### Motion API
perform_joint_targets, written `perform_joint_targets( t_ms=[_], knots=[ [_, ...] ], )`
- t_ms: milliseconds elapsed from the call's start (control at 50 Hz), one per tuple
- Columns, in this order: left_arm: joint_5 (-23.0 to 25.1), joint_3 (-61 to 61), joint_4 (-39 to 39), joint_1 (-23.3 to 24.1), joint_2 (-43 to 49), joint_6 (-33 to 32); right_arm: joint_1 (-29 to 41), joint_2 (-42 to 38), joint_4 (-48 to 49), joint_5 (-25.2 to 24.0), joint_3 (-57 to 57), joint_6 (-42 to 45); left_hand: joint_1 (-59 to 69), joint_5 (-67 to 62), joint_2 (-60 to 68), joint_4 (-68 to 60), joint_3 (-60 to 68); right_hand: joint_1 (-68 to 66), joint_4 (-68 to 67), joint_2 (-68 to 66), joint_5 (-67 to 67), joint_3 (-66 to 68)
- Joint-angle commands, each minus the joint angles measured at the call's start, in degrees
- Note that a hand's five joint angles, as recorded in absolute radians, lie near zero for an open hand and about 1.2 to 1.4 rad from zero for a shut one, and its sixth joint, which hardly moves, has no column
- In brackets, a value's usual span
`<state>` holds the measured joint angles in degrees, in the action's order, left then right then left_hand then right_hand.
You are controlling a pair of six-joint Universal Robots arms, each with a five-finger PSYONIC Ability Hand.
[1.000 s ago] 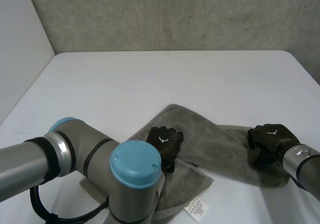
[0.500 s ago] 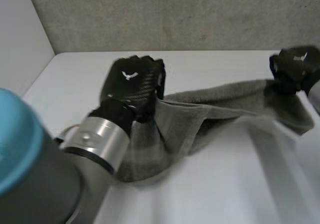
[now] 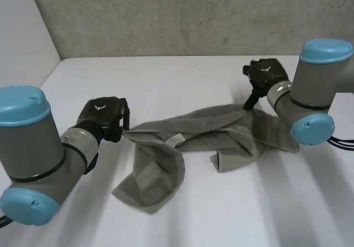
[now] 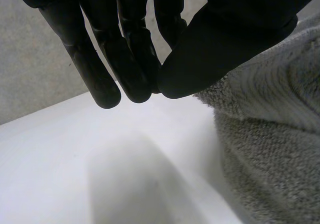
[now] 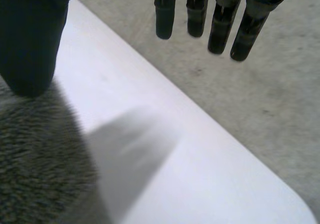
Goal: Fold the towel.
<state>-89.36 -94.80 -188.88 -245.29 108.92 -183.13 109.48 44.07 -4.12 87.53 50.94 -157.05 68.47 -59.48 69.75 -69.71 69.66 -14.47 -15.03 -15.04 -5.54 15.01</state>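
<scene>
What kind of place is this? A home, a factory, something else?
Probably a robotics lab or test bench, not a home: two robot arms stand at a white table against a plain grey wall, with a grey towel lying on it.

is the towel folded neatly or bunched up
Bunched up: the towel lies crumpled in a twisted strip across the table, with no squared layers.

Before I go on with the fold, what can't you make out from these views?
1. Whether the left hand holds the towel: left wrist view, the hand itself covers the contact.
2. Towel's end by the right arm: head view, partly behind the arm.
3. Which folds are corners: head view, the crumpled cloth hides them.
4. Print on the pale tag: head view, too small.
</scene>
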Motion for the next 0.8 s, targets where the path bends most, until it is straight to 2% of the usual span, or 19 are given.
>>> perform_joint_targets(
  t_ms=[20, 140, 180, 300, 340, 460, 520, 560, 620, 680, 720, 760, 780, 800],
  knots=[
    [0.06, 0.67, -1.93, -0.36, 2.00, -0.04, -0.93, 14.78, -0.81, -1.12, 14.06, -0.19, 11.53, -10.52, 10.25, -10.29, 10.34, 4.47, 5.03, 5.04, 5.54, -5.01],
    [-0.03, 0.50, -2.02, -0.27, 2.00, 0.05, -1.11, 22.37, -0.89, -2.72, 26.32, -0.10, 11.53, -10.52, 10.25, -10.29, 10.34, 4.47, 5.03, 5.04, 5.54, -5.01],
    [0.06, 0.58, -2.19, -0.27, 1.83, 0.05, -3.03, 24.56, 0.68, -2.98, 33.23, 0.25, 11.53, -10.52, 10.25, -10.29, 10.34, -4.00, -3.44, -3.43, -2.93, 3.46],
    [0.06, 1.11, -2.19, -0.27, 1.65, 0.05, -7.00, 24.22, 8.86, -6.67, 41.44, 2.27, 11.53, -10.52, 10.25, -10.29, 10.34, -5.88, -5.32, -5.31, -4.81, 5.33],
    [-0.03, 1.46, -2.19, -0.27, 1.47, 0.05, -8.48, 22.12, 14.81, -8.33, 44.41, 4.81, 11.53, -10.52, 10.25, -10.29, 10.34, -10.06, -9.50, -9.49, -8.99, 9.52],
    [0.06, 1.55, -2.19, -0.18, 1.30, 0.05, -10.25, 17.54, 22.40, -9.31, 44.60, 7.10, 11.53, -10.52, 10.25, -10.29, 10.34, -12.61, -12.04, -12.04, -11.53, 12.06],
    [0.06, 1.55, -2.19, -0.10, 1.30, 0.05, -10.42, 14.72, 25.56, -9.31, 43.19, 7.63, 11.53, -10.52, 10.25, -10.29, 10.34, -18.16, -17.59, -17.59, -17.08, 17.61],
    [0.06, 1.46, -2.10, -0.01, 1.21, 0.05, -10.42, 12.45, 27.66, -9.31, 41.44, 7.81, 11.53, -10.52, 10.25, -10.29, 10.34, -28.03, -27.46, -27.45, -26.95, 27.48],
    [0.06, 1.46, -2.10, 0.08, 1.21, 0.05, -10.42, 10.69, 29.33, -9.31, 39.51, 7.89, 11.53, -10.52, 10.25, -10.29, 10.34, -34.96, -34.39, -34.38, -33.88, 34.41],
    [0.06, 1.29, -2.10, 0.08, 1.30, -0.04, -10.42, 10.24, 29.69, -9.40, 38.80, 7.89, 11.53, -10.52, 10.25, -10.29, 10.34, -40.03, -39.46, -39.45, -38.95, 39.48],
    [0.06, 1.11, -2.10, 0.17, 1.47, -0.04, -10.42, 10.07, 29.87, -9.40, 37.92, 8.07, 11.53, -10.52, 10.25, -10.29, 10.34, -50.08, -49.52, -49.51, -49.01, 49.54],
    [0.06, 1.11, -2.10, 0.25, 1.56, -0.04, -10.42, 10.07, 29.87, -9.40, 37.57, 8.07, 11.53, -10.52, 10.25, -10.29, 10.34, -53.78, -53.22, -53.21, -52.71, 53.24],
    [0.06, 1.11, -2.10, 0.26, 1.74, -0.04, -10.42, 10.07, 29.87, -9.40, 37.22, 8.07, 11.53, -10.52, 10.25, -10.29, 10.34, -60.65, -60.08, -60.07, -59.57, 60.10],
    [0.06, 1.11, -2.10, 0.26, 1.74, -0.04, -10.42, 10.07, 29.87, -9.40, 37.22, 8.07, 11.53, -10.52, 10.25, -10.29, 10.34, -60.72, -60.15, -60.14, -59.64, 60.17]
  ],
)
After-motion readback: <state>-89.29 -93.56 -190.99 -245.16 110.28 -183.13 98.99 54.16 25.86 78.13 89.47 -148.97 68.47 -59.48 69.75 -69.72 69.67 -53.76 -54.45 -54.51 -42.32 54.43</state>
